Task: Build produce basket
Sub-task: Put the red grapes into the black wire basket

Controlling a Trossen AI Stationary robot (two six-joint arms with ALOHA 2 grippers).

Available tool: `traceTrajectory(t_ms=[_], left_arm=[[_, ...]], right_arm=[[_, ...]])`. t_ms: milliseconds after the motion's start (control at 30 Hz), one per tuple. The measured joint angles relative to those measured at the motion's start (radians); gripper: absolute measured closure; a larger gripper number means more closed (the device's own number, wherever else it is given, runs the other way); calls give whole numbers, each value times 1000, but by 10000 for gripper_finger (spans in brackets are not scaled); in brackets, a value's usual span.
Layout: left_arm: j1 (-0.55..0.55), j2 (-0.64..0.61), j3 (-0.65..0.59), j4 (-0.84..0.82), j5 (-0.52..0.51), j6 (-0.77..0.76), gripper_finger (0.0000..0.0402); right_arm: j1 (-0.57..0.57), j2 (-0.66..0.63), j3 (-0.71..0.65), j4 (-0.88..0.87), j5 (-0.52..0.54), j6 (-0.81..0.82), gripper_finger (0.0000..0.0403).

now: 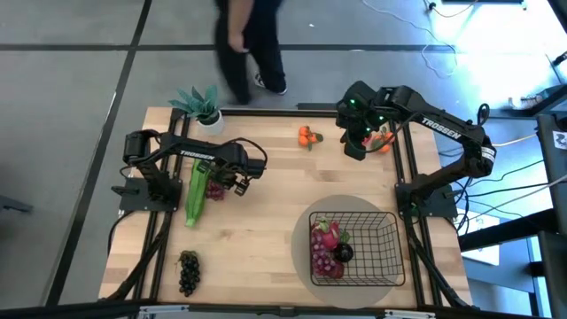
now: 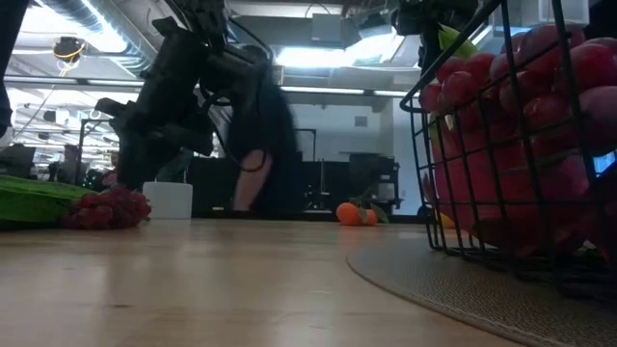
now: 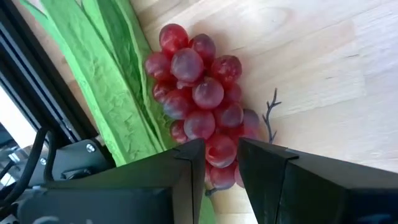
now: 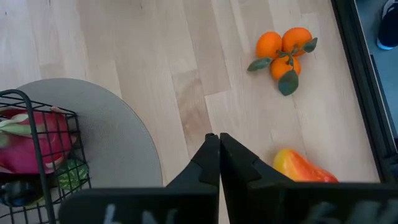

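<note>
Inside the basket (image 1: 391, 232) lie dragon fruit (image 1: 326, 235) and grapes (image 1: 324, 262).

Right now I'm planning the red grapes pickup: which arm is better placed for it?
Left. The left tool sits open directly over the red grapes beside the green stalk; the right tool is shut, across the table near the mango.
</note>
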Motion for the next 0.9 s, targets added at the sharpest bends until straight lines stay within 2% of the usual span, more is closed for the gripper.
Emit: traceTrajectory(t_ms=[500, 600, 733, 900], left_arm=[[-5, 1, -74, 59, 19, 14, 324], [-5, 1, -74, 64, 17, 49, 344], [-5, 1, -74, 65, 16, 85, 391], [-10, 1, -64, 79, 15, 120, 400]], right_arm=[[0, 0, 0, 0, 0, -4, 403], [0, 0, 0, 0, 0, -4, 403], [0, 0, 0, 0, 0, -4, 403], [0, 0, 0, -2, 0, -4, 403]])
